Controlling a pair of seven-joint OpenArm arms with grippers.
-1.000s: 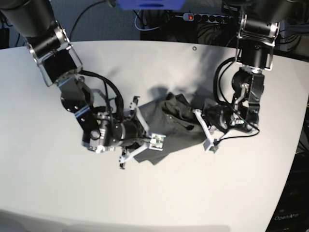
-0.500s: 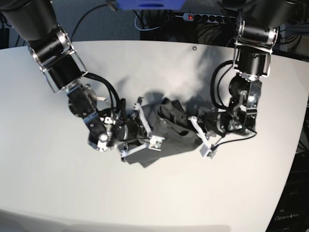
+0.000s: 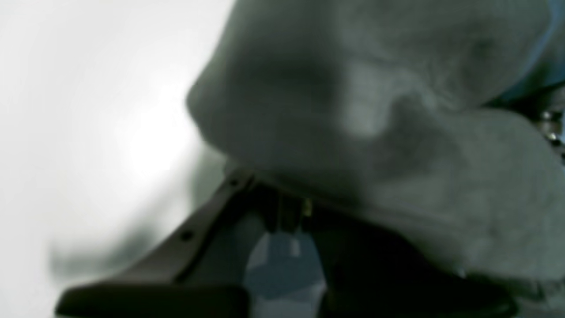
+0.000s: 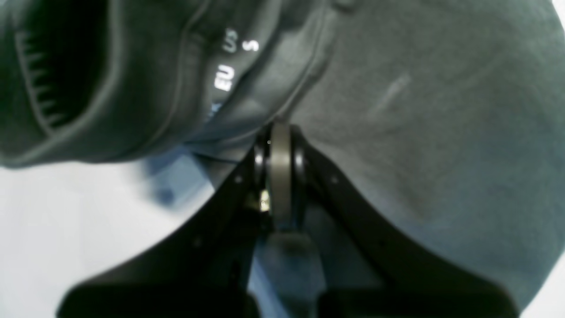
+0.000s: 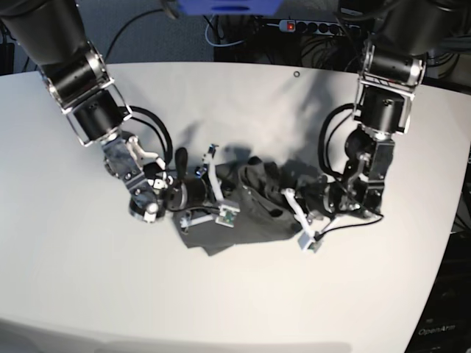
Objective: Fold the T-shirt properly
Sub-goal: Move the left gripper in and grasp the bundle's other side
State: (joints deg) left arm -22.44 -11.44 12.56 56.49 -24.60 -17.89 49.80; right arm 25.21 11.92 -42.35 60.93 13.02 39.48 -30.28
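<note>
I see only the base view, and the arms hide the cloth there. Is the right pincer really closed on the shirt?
Observer: Yes. In the right wrist view the right pincer is shut on the T-shirt.
Operator: And the left one?
Observer: The left wrist view is blurred, but the left pincer sits closed under a bunched fold.
Operator: Any marking near the right grip?
Observer: White label print reading EU, beside the collar.

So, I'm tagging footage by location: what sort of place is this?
Probably a robotics lab: two robot arms work a T-shirt on a bare white table, with a power strip and tangled cables behind.
</note>
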